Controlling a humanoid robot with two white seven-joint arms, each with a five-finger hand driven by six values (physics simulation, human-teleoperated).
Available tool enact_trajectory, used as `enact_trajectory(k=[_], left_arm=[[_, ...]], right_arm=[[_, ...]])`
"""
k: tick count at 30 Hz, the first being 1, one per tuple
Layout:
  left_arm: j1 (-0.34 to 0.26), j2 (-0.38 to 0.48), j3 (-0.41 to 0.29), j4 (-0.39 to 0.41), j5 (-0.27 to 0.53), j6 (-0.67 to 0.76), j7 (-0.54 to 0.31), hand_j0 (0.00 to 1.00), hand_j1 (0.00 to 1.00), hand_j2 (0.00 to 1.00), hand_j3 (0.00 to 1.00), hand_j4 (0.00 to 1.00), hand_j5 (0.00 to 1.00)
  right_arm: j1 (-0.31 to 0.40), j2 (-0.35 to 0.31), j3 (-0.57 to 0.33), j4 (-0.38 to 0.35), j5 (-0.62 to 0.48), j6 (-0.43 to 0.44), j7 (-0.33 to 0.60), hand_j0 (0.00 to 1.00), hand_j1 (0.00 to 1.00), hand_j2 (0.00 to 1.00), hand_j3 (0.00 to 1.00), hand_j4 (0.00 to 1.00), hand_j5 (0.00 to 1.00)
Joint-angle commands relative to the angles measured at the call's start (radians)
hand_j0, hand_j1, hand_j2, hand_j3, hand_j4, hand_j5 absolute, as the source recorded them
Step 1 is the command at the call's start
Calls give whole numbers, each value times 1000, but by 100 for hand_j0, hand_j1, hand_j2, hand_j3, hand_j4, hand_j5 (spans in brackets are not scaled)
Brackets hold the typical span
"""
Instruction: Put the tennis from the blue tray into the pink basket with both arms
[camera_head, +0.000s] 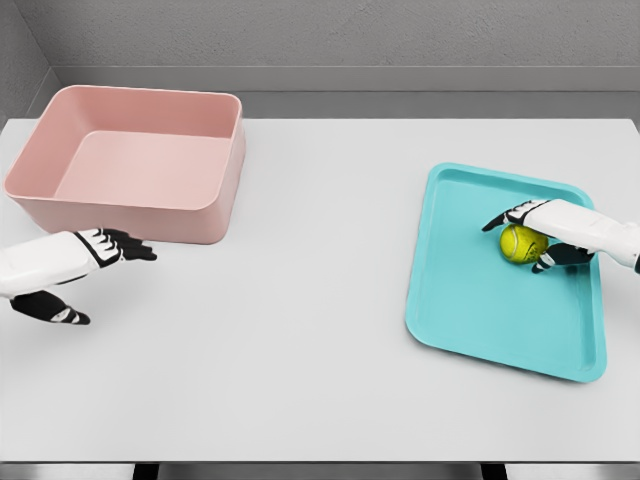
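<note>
Reaching in from the right, your right robot hand (527, 240) cups the tennis ball (521, 243) on the blue tray (470, 310), fingers above and thumb below it; being round, the ball shows no long axis. Your left robot hand (95, 270) hovers with fingers spread over the table (300, 330), just in front of the pink basket (130, 205).

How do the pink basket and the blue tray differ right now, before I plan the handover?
The pink basket is deep with tall walls; the blue tray is shallow with a low rim. The basket holds nothing visible; the tray carries the tennis ball, with the right hand open around it. The basket sits far left near the open left hand; the tray sits on the right. Both rest on the white table.
</note>
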Motion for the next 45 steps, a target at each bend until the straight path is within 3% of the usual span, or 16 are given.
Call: enact_trajectory(k=[1,6,9,11,17,24,26,31,41,45], left_arm=[[0,1,-8,2,18,1,1,100,100,100,100,100,100],[0,3,-8,2,1,1,-4,100,100,100,100,100,100],[-12,4,-8,0,-42,1,-10,100,100,100,100,100,100],[-29,4,-8,0,-90,1,-18,100,100,100,100,100,100],[-61,3,-7,-6,-171,1,-19,100,100,100,100,100,100],[-63,1,-7,-7,-171,1,-18,100,100,100,100,100,100],[-63,1,-7,-6,-171,1,-18,100,100,100,100,100,100],[-63,6,-5,2,-171,1,-18,100,100,100,100,100,100],[-64,43,-2,19,-165,1,-13,100,100,100,100,100,100],[-64,43,-2,17,-165,1,-13,100,100,100,100,100,100]], right_arm=[[0,-3,4,2,31,-1,-5,71,71,71,71,71,71],[0,-5,3,2,31,-1,-4,65,65,65,65,65,65],[0,-5,3,0,31,-1,-4,63,63,63,63,63,63],[0,-6,-2,2,31,-1,-4,56,56,56,56,56,56],[2,-20,-11,-3,30,-1,-4,54,54,54,54,54,54],[2,-32,-26,-6,22,-1,-5,53,53,53,53,53,53],[2,-43,-42,-37,22,-1,-5,53,53,53,53,53,53],[2,-46,-49,-49,21,-1,-5,47,47,47,47,47,47],[-3,-95,-69,-268,31,-1,-2,45,45,45,45,45,45],[-11,-80,-69,-307,31,-1,39,42,42,42,42,42,42]])
